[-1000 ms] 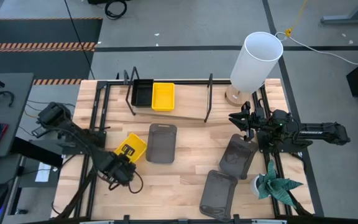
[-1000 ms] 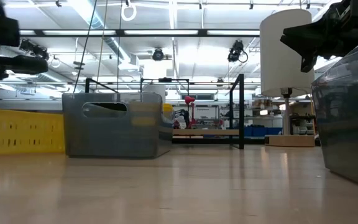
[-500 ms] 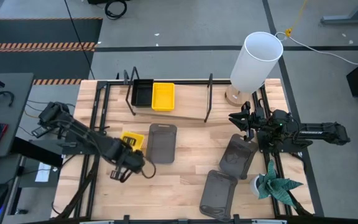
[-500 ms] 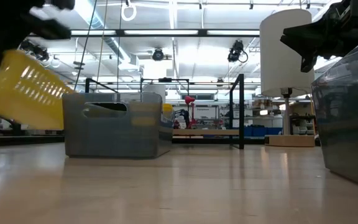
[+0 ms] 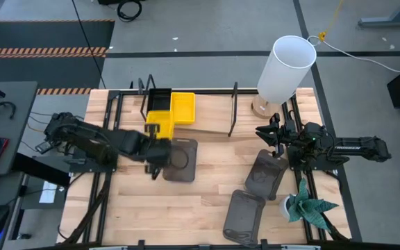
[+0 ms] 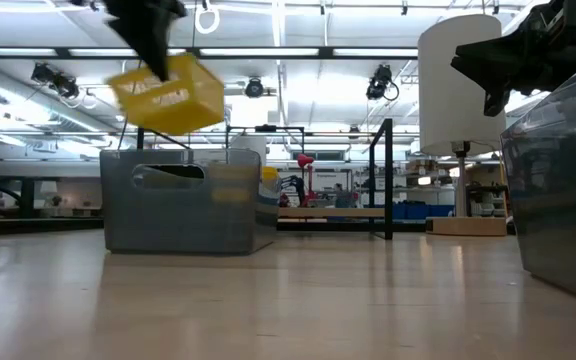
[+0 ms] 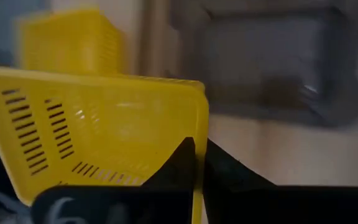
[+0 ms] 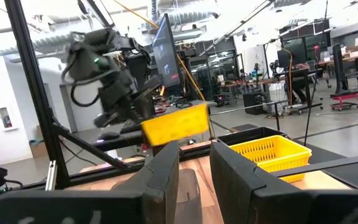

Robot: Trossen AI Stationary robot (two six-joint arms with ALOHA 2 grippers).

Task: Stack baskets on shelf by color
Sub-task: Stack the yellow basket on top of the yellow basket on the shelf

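Observation:
My left gripper (image 5: 160,141) is shut on a yellow basket (image 5: 160,123) and holds it in the air over the shelf's near edge (image 5: 207,130). On the shelf sit a black basket (image 5: 160,101) and a second yellow basket (image 5: 183,107), side by side. A dark grey basket (image 5: 180,160) rests on its bottom on the table just below my left gripper. Two more dark grey baskets (image 5: 265,173) (image 5: 243,215) lie near my right gripper (image 5: 268,133), which hovers open above the table's right side and touches nothing. My left gripper pinches the yellow basket's side wall at its rim (image 7: 199,134), one finger inside the basket and one finger (image 7: 229,171) outside. The basket is lifted clear of the table and hangs tilted (image 6: 168,92), its open side turned toward the wrist camera.
A white cylindrical lamp (image 5: 287,66) stands at the table's far right corner. A small potted plant (image 5: 307,205) sits at the right edge. The shelf's black wire end frames (image 5: 233,107) rise at both ends. Bare tabletop shows at the near left (image 5: 130,208).
My left gripper has risen from the near-left table and swung toward the far edge and the shelf. It has carried the yellow basket with it: the basket lay on the table a second ago and now hangs clear in the air, tipped and turned about. The right arm kept still.

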